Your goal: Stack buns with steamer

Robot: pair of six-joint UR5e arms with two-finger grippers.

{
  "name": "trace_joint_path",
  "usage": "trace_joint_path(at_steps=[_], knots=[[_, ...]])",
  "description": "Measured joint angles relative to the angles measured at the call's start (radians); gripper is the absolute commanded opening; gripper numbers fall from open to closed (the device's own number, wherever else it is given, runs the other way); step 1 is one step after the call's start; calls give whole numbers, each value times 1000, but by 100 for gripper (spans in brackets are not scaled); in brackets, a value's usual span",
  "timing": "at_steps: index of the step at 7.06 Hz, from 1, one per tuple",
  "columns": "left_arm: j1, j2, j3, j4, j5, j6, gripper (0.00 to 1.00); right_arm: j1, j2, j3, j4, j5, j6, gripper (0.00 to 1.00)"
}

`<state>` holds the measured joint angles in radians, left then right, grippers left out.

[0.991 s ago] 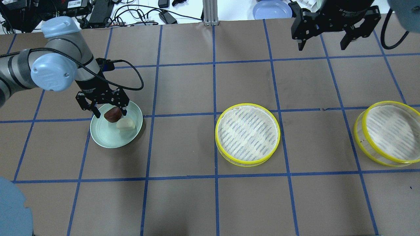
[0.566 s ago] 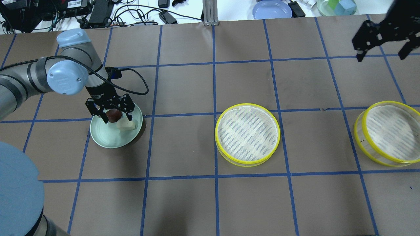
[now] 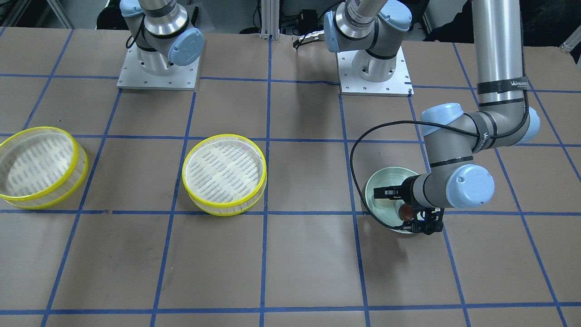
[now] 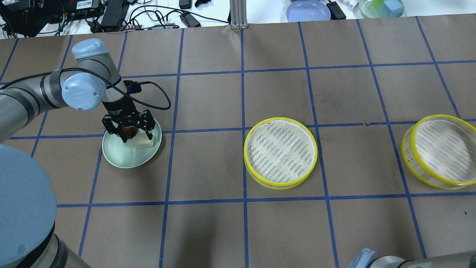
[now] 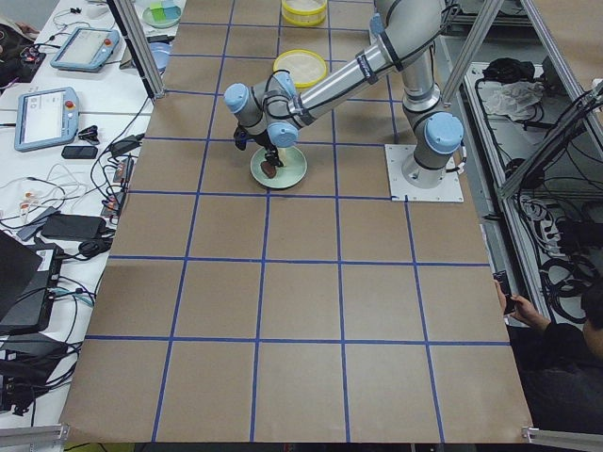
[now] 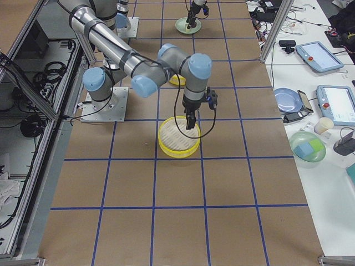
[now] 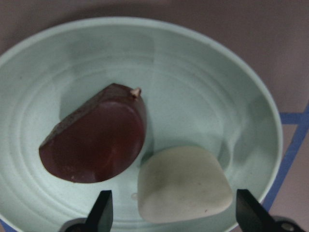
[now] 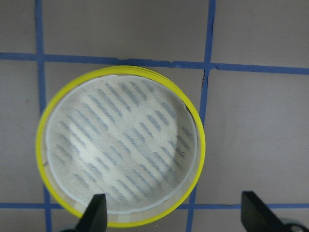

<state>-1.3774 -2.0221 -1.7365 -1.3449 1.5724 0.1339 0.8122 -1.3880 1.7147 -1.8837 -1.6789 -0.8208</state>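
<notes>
Left pincer (image 7: 175, 209) is low over the pale green plate (image 7: 207, 82), jaws wide, holding nothing. Both buns lie in the plate. In the wrist view the cream-white bun (image 7: 183, 186) sits between the two fingertips, just ahead of them, its long axis running roughly finger to finger. The dark reddish-brown bun (image 7: 96, 145) lies beside it on one fingertip's side, touching it or all but.

I judge the white bun to be the one lined up; a straight drop risks that finger nudging the brown one.

Right pincer (image 8: 175, 212) is also wide and empty, high above the yellow-rimmed steamer tray (image 8: 120, 145) at the robot's right end, well apart from the plate. The second steamer tray (image 4: 280, 152) stands mid-counter (image 4: 208, 230), between the plate and the right tray; I see nothing in the path to it
</notes>
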Motion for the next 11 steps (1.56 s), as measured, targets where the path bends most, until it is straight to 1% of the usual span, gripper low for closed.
trace_joint_path(at_steps=[1,2,3,4,5,6,7,11], knots=[[0,-1,0,-4,0,-22,90,-39,72,25,-85,1,-52,85],[0,-1,1,-8,0,-39,91,-65,129,45,-147,5,-86,75],[0,-1,1,-11,-4,-62,91,-76,168,76,-206,8,-102,53],[0,-3,1,-12,-17,-90,90,-80,191,103,-256,8,-118,20],[0,-5,2,-13,-30,-111,65,-81,208,116,-290,6,-141,0],[0,-7,1,-14,-36,-121,4,-82,215,121,-307,2,-156,0],[0,-9,1,-16,-38,-125,0,-82,217,120,-313,-3,-163,0],[22,13,10,-23,-35,-113,0,-82,189,103,-312,-6,-163,0]])
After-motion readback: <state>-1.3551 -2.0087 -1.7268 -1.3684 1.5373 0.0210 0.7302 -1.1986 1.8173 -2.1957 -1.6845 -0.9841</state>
